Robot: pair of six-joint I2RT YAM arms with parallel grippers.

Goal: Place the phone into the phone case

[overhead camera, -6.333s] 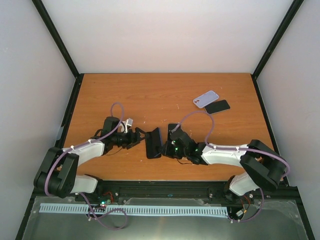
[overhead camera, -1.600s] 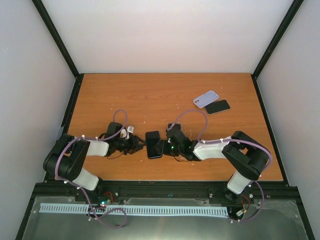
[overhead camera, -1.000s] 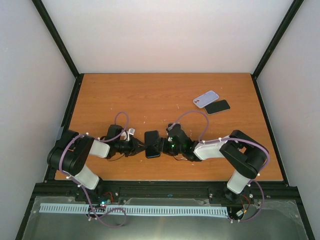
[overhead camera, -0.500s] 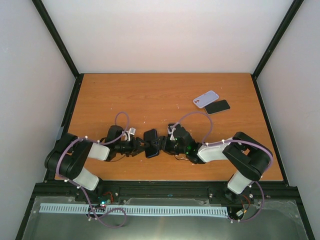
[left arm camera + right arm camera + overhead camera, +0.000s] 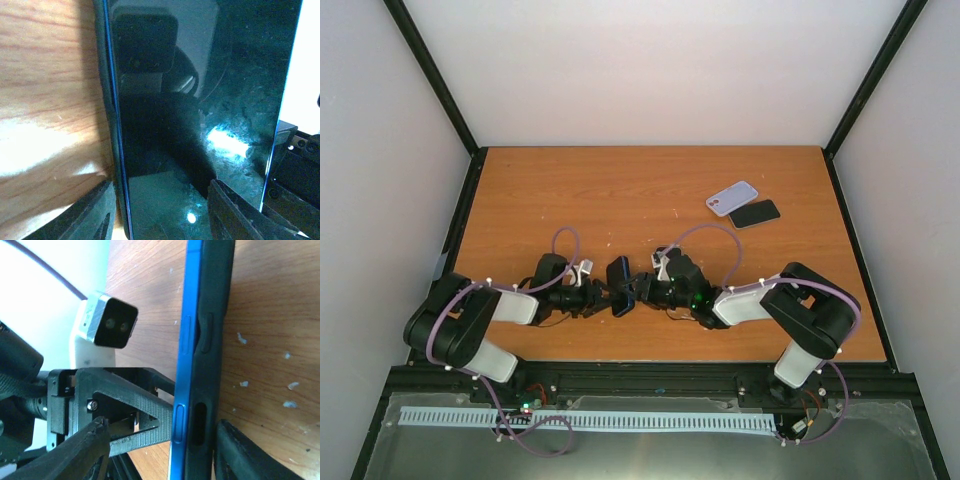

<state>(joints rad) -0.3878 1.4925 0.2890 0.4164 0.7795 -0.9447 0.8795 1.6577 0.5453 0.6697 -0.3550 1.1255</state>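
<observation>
Between claws (image 5: 603, 293) (image 5: 642, 289): one phone (image 5: 620, 272), one case (image 5: 216, 340).

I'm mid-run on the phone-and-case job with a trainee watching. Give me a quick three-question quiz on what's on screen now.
1. True or false: the phone sits between the left hand and the right hand.
2. In the right wrist view, the case against the phone is: A lilac, B black, C red.
3. In the top view, what lies beside the lilac case?
Key: 1 true; 2 B; 3 a flat black slab, phone or case, can't tell which.
</observation>
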